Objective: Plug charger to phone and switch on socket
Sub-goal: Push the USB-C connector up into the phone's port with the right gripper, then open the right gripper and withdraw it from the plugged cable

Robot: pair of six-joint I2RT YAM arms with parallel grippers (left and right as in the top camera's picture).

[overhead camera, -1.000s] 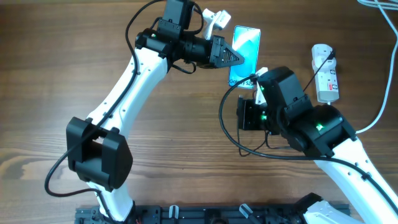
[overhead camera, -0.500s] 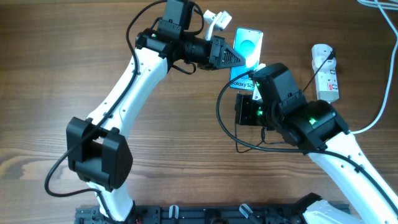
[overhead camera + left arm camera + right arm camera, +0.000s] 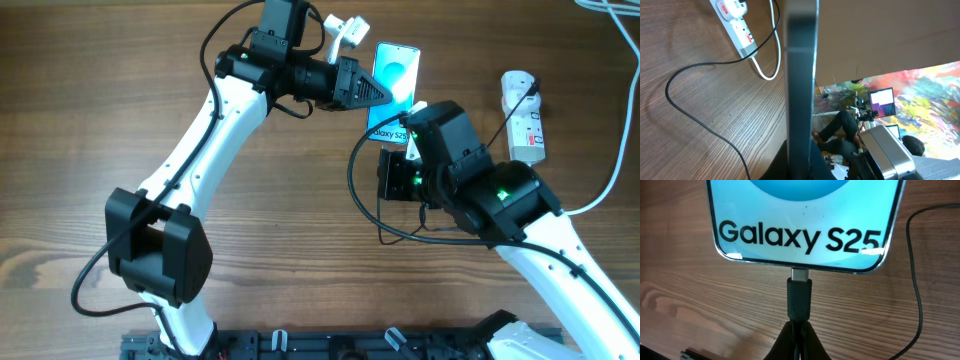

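Observation:
The phone [image 3: 395, 85], cyan screen with "Galaxy S25" text, is held off the table by my left gripper [image 3: 385, 92], which is shut on its side edge. The left wrist view shows the phone edge-on [image 3: 800, 85]. My right gripper [image 3: 799, 332] is shut on the charger's black plug [image 3: 799, 297]. The plug's metal tip touches the port in the phone's bottom edge [image 3: 801, 230]. The charger's thin black cable [image 3: 365, 195] loops below the right arm. The white socket strip [image 3: 525, 120] lies at the right, with a plug in it, and also shows in the left wrist view [image 3: 737, 25].
A thick white cord [image 3: 610, 180] runs from the socket toward the right table edge. A white clip-like piece [image 3: 350, 32] sits on the left arm's wrist. The wooden table [image 3: 100, 100] lies bare at left and front.
My right gripper has moved up toward the phone with the plug, bringing the tip to the phone's bottom edge. In the last half second almost nothing moved.

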